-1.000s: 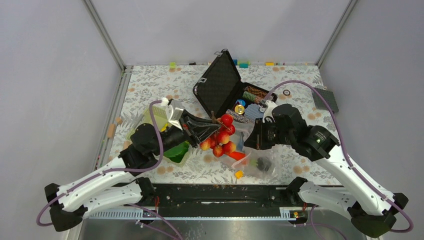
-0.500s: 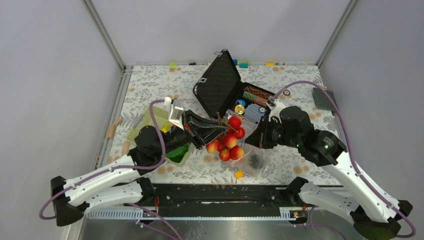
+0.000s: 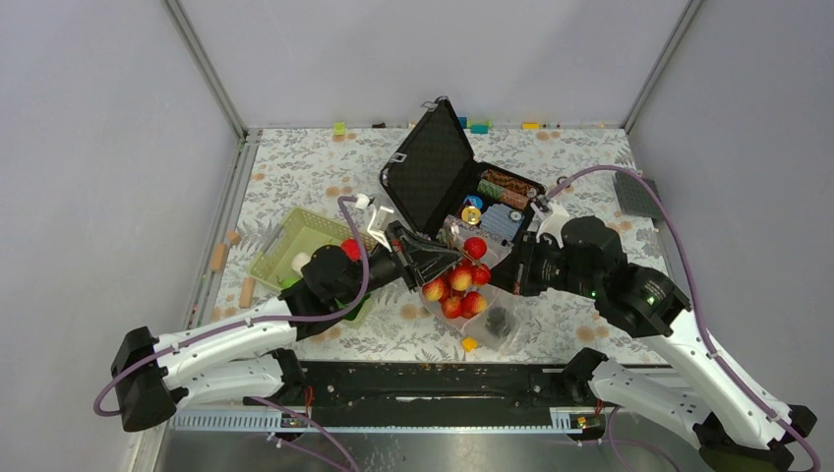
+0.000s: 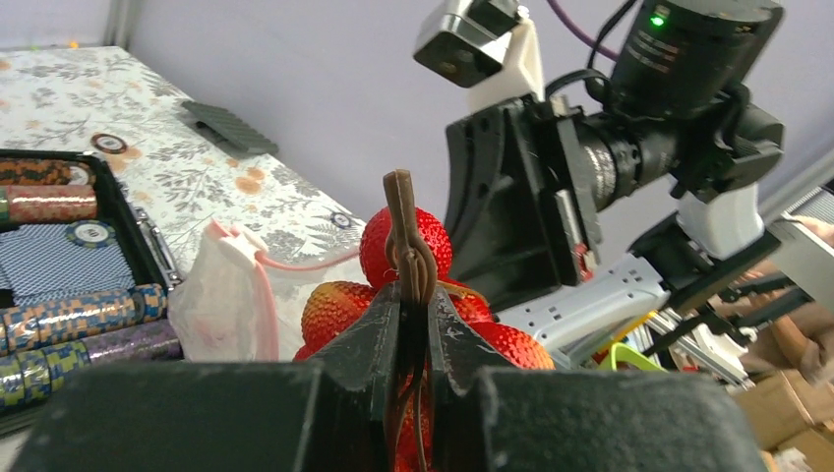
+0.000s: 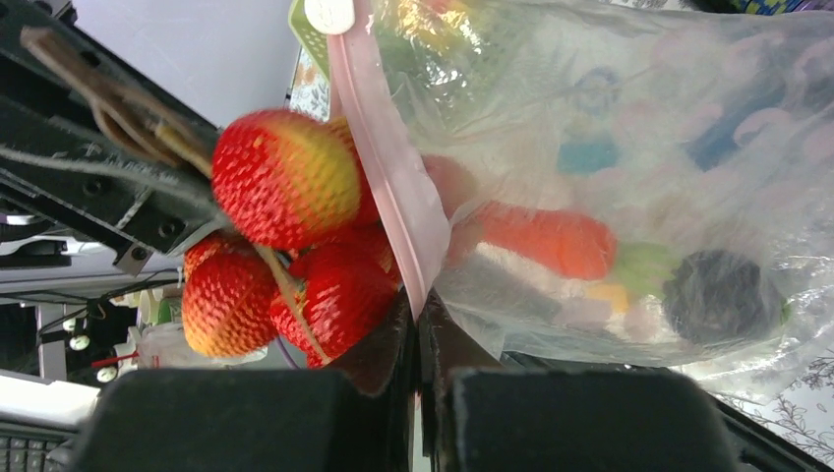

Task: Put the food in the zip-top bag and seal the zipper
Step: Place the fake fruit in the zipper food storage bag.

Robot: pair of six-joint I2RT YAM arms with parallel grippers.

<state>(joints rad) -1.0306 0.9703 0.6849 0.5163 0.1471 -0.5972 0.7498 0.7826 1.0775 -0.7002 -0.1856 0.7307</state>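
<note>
Hanging above the worktop (image 3: pixel 295 167), one clear bag (image 5: pixel 629 147) was pinched by the right tool (image 5: pixel 418 324), closed on its pink zipper (image 5: pixel 379 147). One berry cluster (image 5: pixel 285 177), six berries showing from above, dangled just beside the zipper, its stem clamped in the left tool (image 4: pixel 411 315). Inside the bag lay one carrot (image 5: pixel 551 241) and one dark fruit (image 5: pixel 723 295).
</note>
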